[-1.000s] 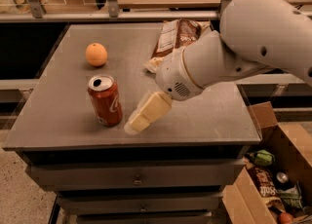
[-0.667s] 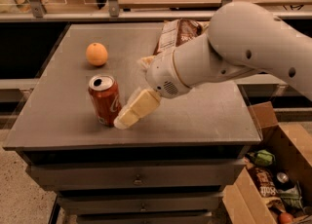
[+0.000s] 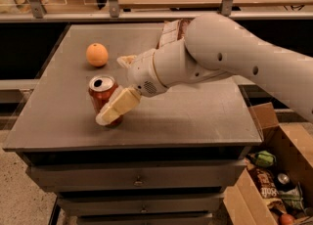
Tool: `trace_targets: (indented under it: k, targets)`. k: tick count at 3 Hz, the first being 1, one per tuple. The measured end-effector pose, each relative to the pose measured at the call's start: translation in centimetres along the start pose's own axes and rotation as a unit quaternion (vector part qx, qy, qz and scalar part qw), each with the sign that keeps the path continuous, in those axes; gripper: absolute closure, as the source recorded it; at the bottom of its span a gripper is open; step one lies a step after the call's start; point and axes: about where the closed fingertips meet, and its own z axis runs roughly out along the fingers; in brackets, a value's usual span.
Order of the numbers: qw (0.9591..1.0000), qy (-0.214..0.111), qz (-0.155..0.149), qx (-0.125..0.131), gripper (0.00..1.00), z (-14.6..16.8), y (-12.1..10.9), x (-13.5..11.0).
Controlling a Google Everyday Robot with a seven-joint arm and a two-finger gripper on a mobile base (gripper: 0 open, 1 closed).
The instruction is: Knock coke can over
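The red coke can [image 3: 100,94] with a silver top stands near the front left of the grey table [image 3: 195,116]. It stands upright. My gripper [image 3: 113,109] is right against the can's front right side, and its cream-coloured finger [image 3: 117,105] overlaps the can's lower part. The white arm reaches in from the right.
A round orange [image 3: 97,55] lies behind the can at the back left. A tan and brown chip bag [image 3: 171,32] lies at the back, partly hidden by the arm. An open cardboard box [image 3: 274,180] with several items sits on the floor at the right.
My gripper has moved left, from beside the can to touching it. The can still stands upright.
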Motion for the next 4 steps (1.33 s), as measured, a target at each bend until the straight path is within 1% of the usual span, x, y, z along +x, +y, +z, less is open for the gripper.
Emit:
trace_targets:
  k: [1,2,3,4]
  targets:
    - [0.9974,-0.033,-0.04,-0.049,0.16,2.1,1.0,-0.6]
    - [0.9913,-0.047,-0.074,-0.098,0.37,3.5,2.5,-0.7]
    - [0.9858,-0.059,-0.086,-0.132,0.6,4.0,3.4,-0.5]
    - [0.9858,-0.059,-0.086,-0.132,0.84,3.9,3.4,-0.7]
